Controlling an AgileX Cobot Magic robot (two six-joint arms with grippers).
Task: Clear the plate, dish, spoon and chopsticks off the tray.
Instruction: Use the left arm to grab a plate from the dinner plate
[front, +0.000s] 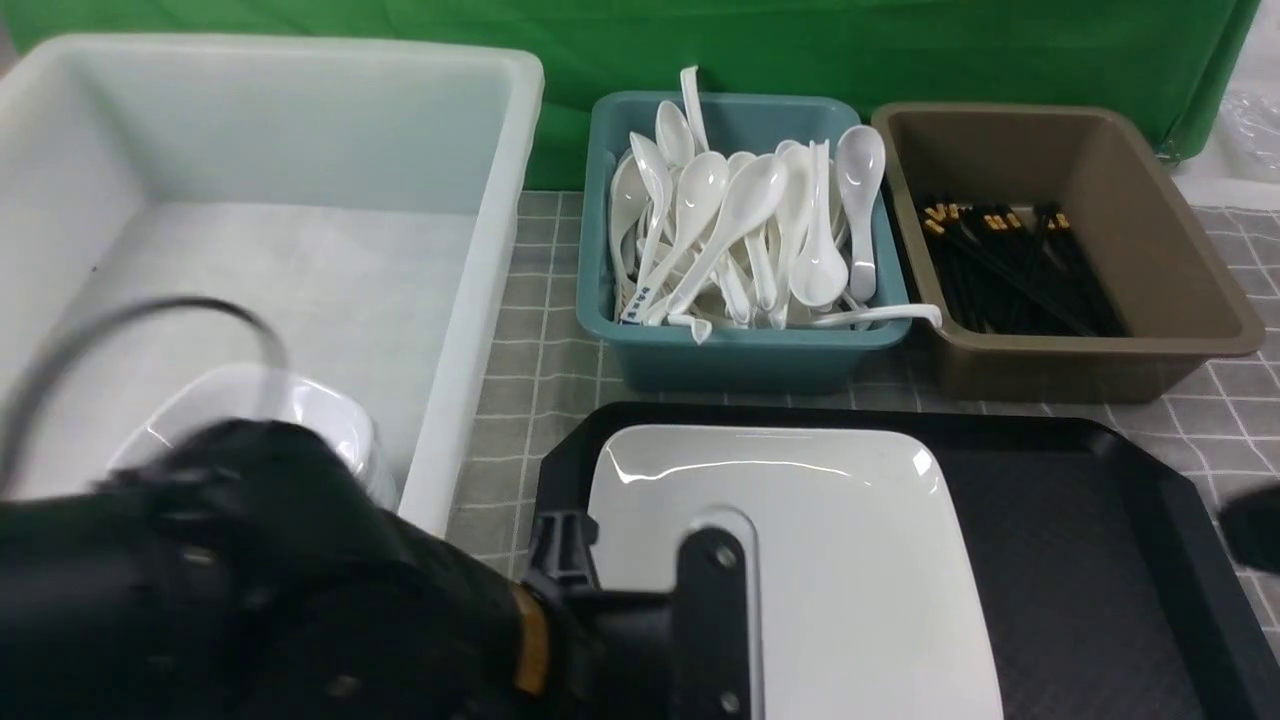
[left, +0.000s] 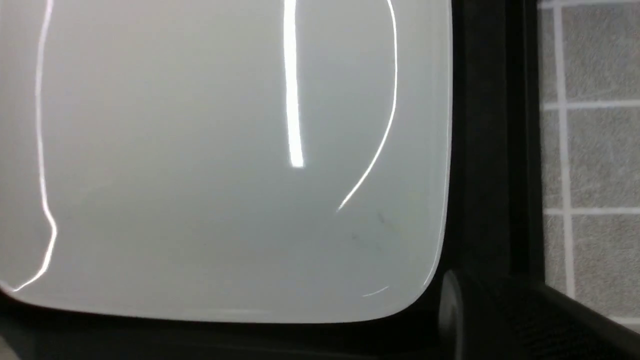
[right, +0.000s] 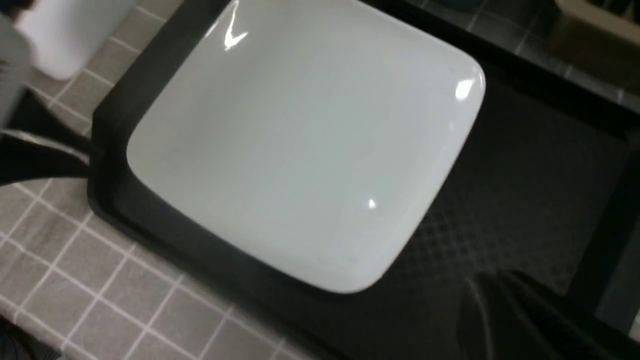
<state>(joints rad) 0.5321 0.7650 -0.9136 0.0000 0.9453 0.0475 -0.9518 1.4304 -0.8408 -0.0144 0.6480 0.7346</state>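
Observation:
The large white plate (front: 850, 560) lies on the left half of the black tray (front: 1080, 560). My left gripper (front: 712, 585) hangs low over the plate's near left part. In the left wrist view the plate (left: 200, 150) fills the picture, with the tray's rim (left: 490, 150) beside it and one dark finger (left: 452, 310) at its corner; the jaws' gap does not show. My right gripper (right: 492, 310) is shut and empty above the tray's bare right side (right: 525, 175), near the plate (right: 300, 150). A small white dish (front: 300, 415) sits in the white tub. No spoon or chopsticks show on the tray.
A big white tub (front: 470, 330) stands left of the tray. Behind the tray are a teal tub (front: 740, 360) full of white spoons and a brown tub (front: 1190, 300) holding black chopsticks. A grey checked cloth (front: 530, 400) covers the table.

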